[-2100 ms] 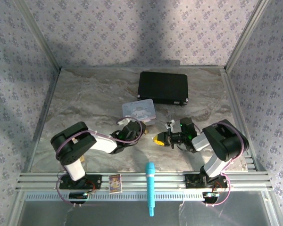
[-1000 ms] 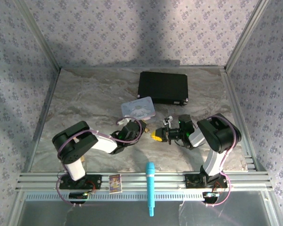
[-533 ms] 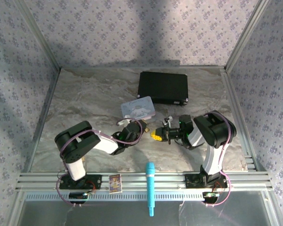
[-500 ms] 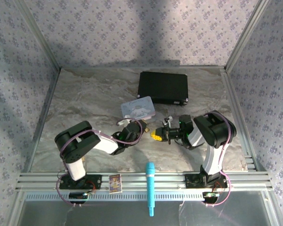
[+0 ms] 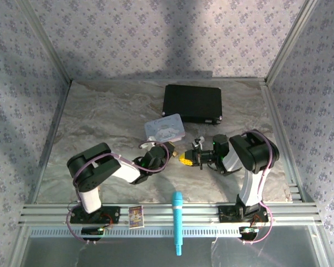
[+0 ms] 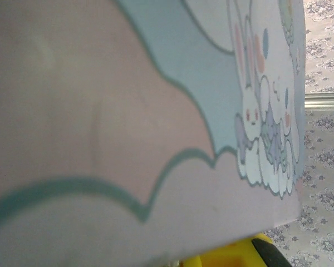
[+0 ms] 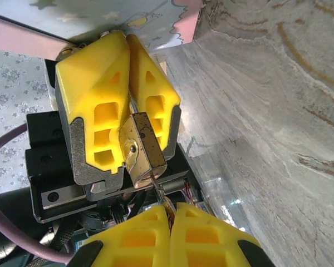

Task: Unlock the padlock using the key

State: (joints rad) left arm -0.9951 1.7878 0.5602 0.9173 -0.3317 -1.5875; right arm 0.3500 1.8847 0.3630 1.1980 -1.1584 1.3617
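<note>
Left claw (image 7: 128, 108) clamped on padlock (image 7: 142, 149), right claw (image 7: 170, 216) pinched together on key (image 7: 160, 194), tip against padlock

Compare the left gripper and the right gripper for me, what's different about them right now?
The left gripper clamps the brass padlock in its fingers; the right gripper pinches a thin key. The left gripper sits right beside the pastel cartoon tin; the right gripper is farther from it. Both are shut, with yellow fingers, tips facing each other.

Shiny brass padlock (image 7: 142, 147), silvery metal key (image 7: 161, 196)
</note>
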